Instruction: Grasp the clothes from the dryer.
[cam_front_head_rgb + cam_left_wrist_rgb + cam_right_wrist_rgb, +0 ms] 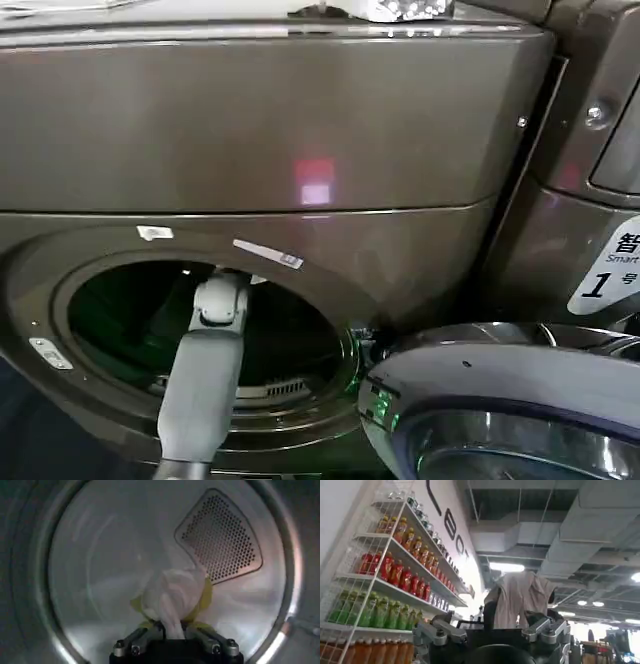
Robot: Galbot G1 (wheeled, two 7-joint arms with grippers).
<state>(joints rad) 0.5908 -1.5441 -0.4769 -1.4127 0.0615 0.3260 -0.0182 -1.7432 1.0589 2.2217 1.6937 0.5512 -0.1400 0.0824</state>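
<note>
step: pulling out | left gripper [172, 630] fingers clamped on clothes [172, 597] inside dryer [250, 130] drum | right gripper [520, 625] empty, raised | next: ease left arm back through the porthole

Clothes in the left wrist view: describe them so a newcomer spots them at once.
Look inside the dryer, at its silver drum with the perforated vent panel on the back wall. Below that panel, right at the left gripper, is the clothes: a soft white bundle with yellow-green edges, the only fabric against bare metal.
</note>
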